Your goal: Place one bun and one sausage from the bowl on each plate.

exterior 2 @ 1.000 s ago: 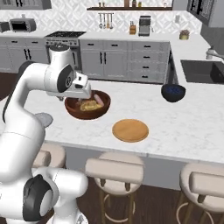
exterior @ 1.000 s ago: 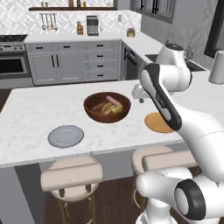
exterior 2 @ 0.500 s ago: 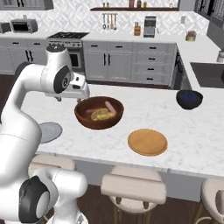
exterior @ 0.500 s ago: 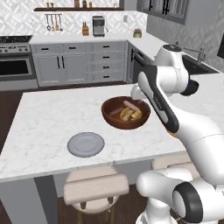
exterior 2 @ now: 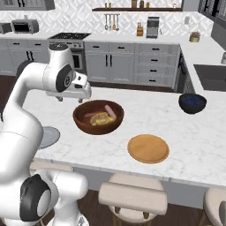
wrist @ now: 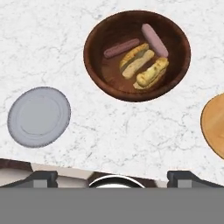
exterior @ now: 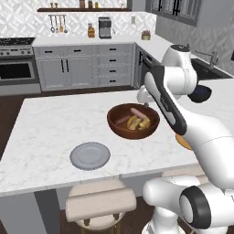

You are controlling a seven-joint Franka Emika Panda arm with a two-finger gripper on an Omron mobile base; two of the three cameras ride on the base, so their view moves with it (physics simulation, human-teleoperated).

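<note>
The dark reddish-brown bowl (exterior: 122, 130) (exterior 2: 87, 127) (wrist: 97, 70) stands mid-counter and holds two pinkish sausages (wrist: 121, 48) (wrist: 154, 40) and two buns (wrist: 137, 59) (wrist: 152, 73). The grey-blue plate (exterior: 90, 155) (wrist: 39, 116) lies near the counter's front edge, left of the bowl; in the right base view the arm hides most of the grey-blue plate (exterior 2: 49, 137). The orange-tan plate (exterior 2: 148, 148) (wrist: 215, 127) lies to the bowl's right. My gripper (exterior: 143, 97) (exterior 2: 73, 96) (wrist: 113, 178) hangs open above the counter beside the bowl, with nothing between its fingers.
A small dark blue bowl (exterior 2: 192, 102) (exterior: 200, 94) sits at the counter's far right. Padded stools (exterior: 100, 205) (exterior 2: 132, 198) stand under the front edge. Cabinets and a stove (exterior 2: 70, 37) line the back wall across a dark floor.
The whole picture has shifted, so the base has driven sideways; bowl and plates now sit more central. The gripper stays open and high beside the bowl.
</note>
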